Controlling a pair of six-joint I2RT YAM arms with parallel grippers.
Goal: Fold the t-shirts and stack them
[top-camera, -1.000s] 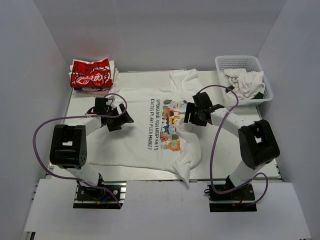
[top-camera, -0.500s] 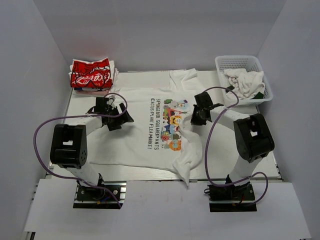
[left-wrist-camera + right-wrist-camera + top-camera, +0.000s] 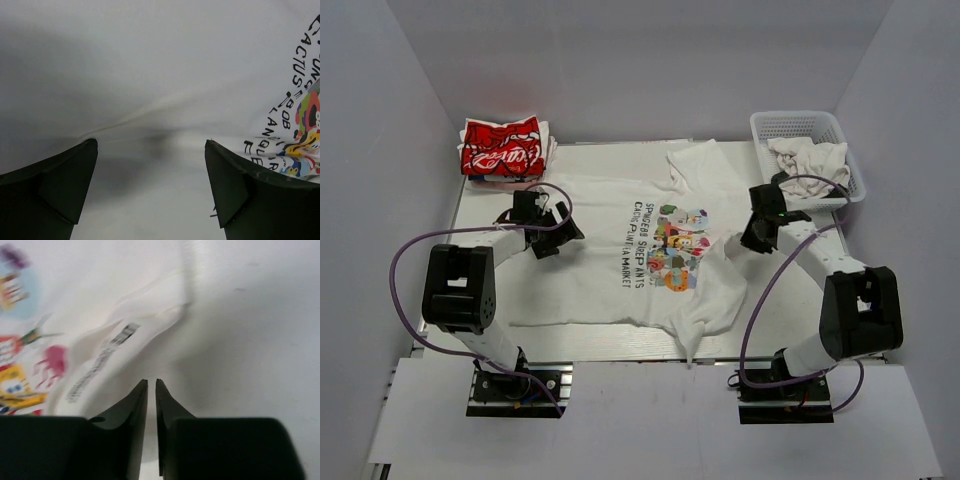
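Near the basket [image 3: 800,120], right gripper [image 3: 151,384] sits nearly closed, apparently empty; white t-shirt [image 3: 590,270] has shifted basketward, still rumpled; left gripper [image 3: 150,145] gapes

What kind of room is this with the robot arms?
Probably a robot test booth, not a home: plain white walls box in a table, two robot arms are bolted at its near edge, and a white t-shirt lies spread out near a laundry basket.

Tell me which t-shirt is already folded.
The red t-shirt with white script, folded at the far left corner. The white printed t-shirt lies spread open mid-table; the cloth in the basket is bunched.
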